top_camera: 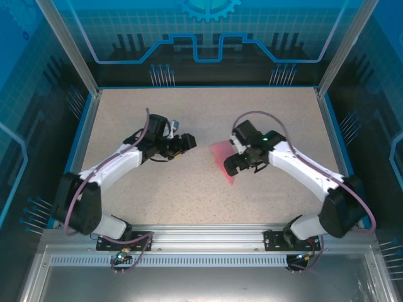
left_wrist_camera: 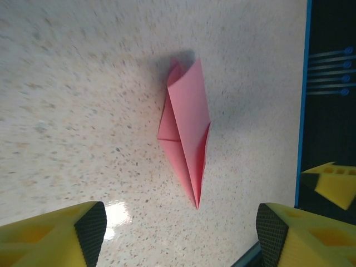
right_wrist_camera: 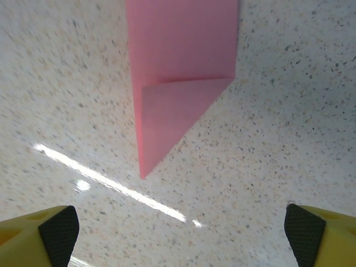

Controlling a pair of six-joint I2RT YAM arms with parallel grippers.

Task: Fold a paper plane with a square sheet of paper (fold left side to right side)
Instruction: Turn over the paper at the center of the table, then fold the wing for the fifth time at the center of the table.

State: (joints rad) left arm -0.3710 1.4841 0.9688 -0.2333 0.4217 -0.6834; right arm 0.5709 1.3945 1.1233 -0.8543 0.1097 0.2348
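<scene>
The pink sheet of paper lies on the speckled table as a narrow, creased, pointed paper plane (top_camera: 224, 165), its tip towards the near edge. In the left wrist view the paper plane (left_wrist_camera: 188, 128) rests flat ahead of my left gripper (left_wrist_camera: 181, 231), whose jaws stand open and apart from it, with nothing between them. My left gripper (top_camera: 189, 143) hovers just left of the paper. My right gripper (top_camera: 235, 166) hangs over its right edge. In the right wrist view the paper plane (right_wrist_camera: 178, 72) points at my right gripper (right_wrist_camera: 181, 233), which is wide open and holds nothing.
A blue raised border (left_wrist_camera: 303, 111) runs along the table's edge, close beyond the paper in the left wrist view. One yellow finger of the right gripper (left_wrist_camera: 331, 183) shows there too. Glass enclosure walls and metal posts (top_camera: 69, 50) surround the table.
</scene>
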